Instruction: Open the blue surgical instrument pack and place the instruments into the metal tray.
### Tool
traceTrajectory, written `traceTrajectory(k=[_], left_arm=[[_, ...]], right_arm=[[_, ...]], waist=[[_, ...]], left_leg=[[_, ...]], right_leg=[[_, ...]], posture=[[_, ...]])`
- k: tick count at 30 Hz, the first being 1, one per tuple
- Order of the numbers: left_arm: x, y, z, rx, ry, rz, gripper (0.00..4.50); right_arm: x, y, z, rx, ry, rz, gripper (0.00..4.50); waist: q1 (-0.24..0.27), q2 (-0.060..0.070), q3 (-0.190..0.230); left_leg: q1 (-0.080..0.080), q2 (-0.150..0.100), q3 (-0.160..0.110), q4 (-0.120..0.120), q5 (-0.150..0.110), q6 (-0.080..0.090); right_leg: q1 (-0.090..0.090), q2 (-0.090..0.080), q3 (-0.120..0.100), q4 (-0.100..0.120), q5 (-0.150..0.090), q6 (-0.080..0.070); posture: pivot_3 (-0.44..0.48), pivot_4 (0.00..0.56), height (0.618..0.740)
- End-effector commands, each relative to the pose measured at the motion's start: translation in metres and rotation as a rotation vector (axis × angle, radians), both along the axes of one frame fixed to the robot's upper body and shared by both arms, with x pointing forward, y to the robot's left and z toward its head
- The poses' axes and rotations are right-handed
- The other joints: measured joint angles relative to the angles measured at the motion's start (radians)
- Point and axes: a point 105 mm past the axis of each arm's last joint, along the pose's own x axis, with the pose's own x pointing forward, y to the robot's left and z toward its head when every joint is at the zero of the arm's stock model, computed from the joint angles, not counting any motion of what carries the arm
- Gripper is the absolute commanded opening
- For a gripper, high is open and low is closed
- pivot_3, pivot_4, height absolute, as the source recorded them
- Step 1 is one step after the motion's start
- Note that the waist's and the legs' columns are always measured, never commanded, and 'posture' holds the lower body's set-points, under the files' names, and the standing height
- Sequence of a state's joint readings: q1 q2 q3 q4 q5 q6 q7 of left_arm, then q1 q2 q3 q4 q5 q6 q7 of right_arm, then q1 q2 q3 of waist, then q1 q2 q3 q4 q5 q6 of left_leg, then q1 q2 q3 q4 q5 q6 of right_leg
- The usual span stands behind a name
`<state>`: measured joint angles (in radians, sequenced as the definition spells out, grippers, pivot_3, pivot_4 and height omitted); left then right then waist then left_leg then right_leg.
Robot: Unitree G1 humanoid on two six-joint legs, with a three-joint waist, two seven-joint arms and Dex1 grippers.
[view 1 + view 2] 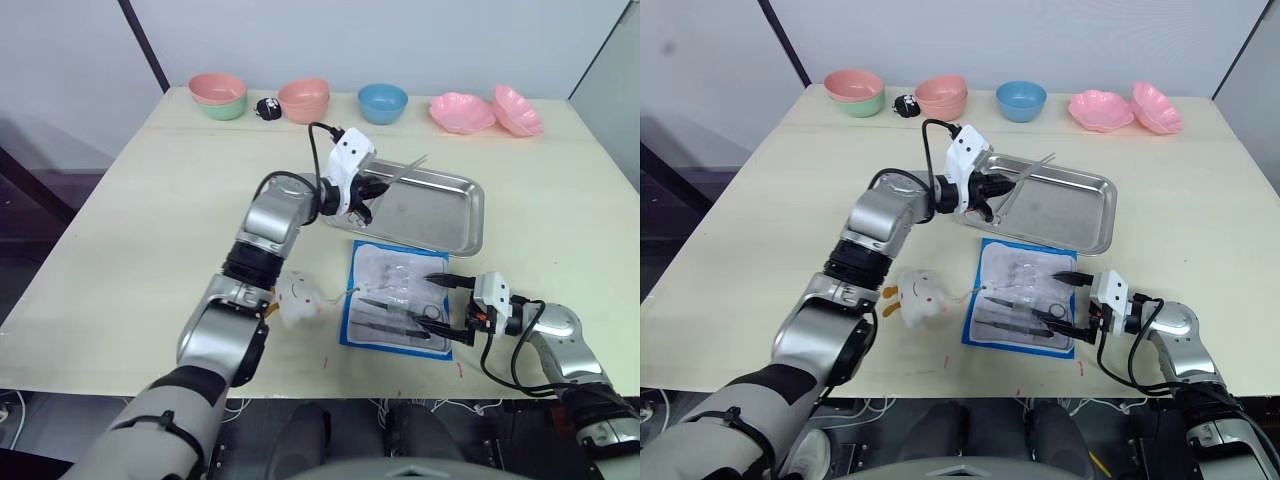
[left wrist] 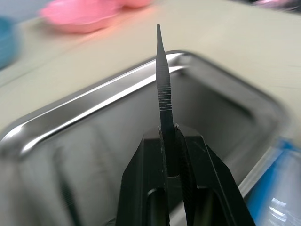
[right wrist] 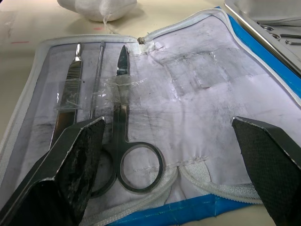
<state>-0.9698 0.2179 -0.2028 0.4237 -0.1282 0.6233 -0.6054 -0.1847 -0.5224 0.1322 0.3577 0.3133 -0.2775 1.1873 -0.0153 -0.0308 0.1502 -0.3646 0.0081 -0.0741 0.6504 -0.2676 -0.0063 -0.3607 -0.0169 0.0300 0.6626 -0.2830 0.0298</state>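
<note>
- Head views: my left fingers pinch slim forceps over the metal tray on the table. Letting go from this height could bounce them over the rim.
- Left wrist view: the grip is narrow and low, so the forceps could pivot.
- Right wrist view: my right fingers are spread wide over the blue surgical instrument pack. The scissors sit under plastic, so a pull may drag the pack.

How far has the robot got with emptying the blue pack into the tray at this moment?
Done: the bright-blue fabric instrument pack lies open, and the shiny steel tray already holds instruments. In hand: the left gripper holds slim serrated forceps over the tray. Left: ring-handled scissors and a flat-handled tool remain pocketed, where the open right gripper waits.
</note>
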Motion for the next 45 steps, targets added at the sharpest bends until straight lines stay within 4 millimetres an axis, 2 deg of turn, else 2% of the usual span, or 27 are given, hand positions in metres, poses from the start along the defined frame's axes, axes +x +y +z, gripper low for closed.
traceTrajectory(k=[1,7,13,17,29,44,45], left_arm=[[0.01,-0.004,-0.001,-0.014,-0.006,0.128,0.04],[0.012,-0.02,-0.02,-0.029,0.08,0.231,0.04],[0.021,-0.015,-0.034,-0.014,0.126,0.345,0.04],[0.022,-0.018,-0.04,-0.011,0.161,0.352,0.04],[0.026,-0.028,-0.046,-0.023,0.181,0.341,0.04],[0.025,-0.028,-0.053,-0.027,0.206,0.345,0.04],[0.024,-0.028,-0.053,-0.029,0.209,0.343,0.44]], right_arm=[[-0.028,-0.004,-0.053,-0.111,0.215,0.025,4.5],[-0.026,-0.004,-0.054,-0.124,0.225,0.037,4.5],[-0.026,-0.006,-0.053,-0.129,0.226,0.041,4.5],[-0.026,-0.006,-0.053,-0.13,0.225,0.04,4.5],[-0.026,-0.006,-0.054,-0.126,0.221,0.034,4.5],[-0.026,-0.004,-0.053,-0.122,0.218,0.029,4.5],[-0.026,-0.004,-0.053,-0.121,0.217,0.028,4.5]], waist=[[0.001,0.0,0.0],[0.0,0.0,0.0],[-0.001,0.0,0.0],[-0.001,0.0,0.0],[-0.001,0.0,0.0],[-0.001,0.0,0.0],[-0.001,0.0,0.0]], left_leg=[[0.0,0.0,0.0,0.0,0.0,0.0],[0.0,-0.001,0.0,0.0,0.0,0.0],[0.0,-0.001,0.0,0.0,0.0,-0.001],[0.0,-0.002,0.0,0.0,0.0,-0.001],[0.0,-0.002,0.0,0.0,0.001,-0.002],[0.0,-0.002,0.0,0.0,0.001,-0.002],[0.0,-0.002,0.0,0.0,0.001,-0.002]], right_leg=[[0.0,0.0,0.0,0.0,0.0,0.0],[0.0,-0.001,0.0,0.0,0.0,0.0],[0.0,0.0,0.0,0.0,0.0,0.001],[0.0,-0.001,-0.001,0.0,0.0,0.001],[0.0,-0.001,-0.001,0.0,0.0,0.002],[0.0,-0.001,-0.001,0.0,-0.001,0.003],[0.0,-0.001,-0.001,0.0,-0.001,0.003]], posture=[[0.0,0.15,0.74],[0.0,0.15,0.74],[0.0,0.15,0.74],[0.0,0.15,0.74],[0.0,0.15,0.74],[0.0,0.15,0.74],[0.0,0.15,0.74]])
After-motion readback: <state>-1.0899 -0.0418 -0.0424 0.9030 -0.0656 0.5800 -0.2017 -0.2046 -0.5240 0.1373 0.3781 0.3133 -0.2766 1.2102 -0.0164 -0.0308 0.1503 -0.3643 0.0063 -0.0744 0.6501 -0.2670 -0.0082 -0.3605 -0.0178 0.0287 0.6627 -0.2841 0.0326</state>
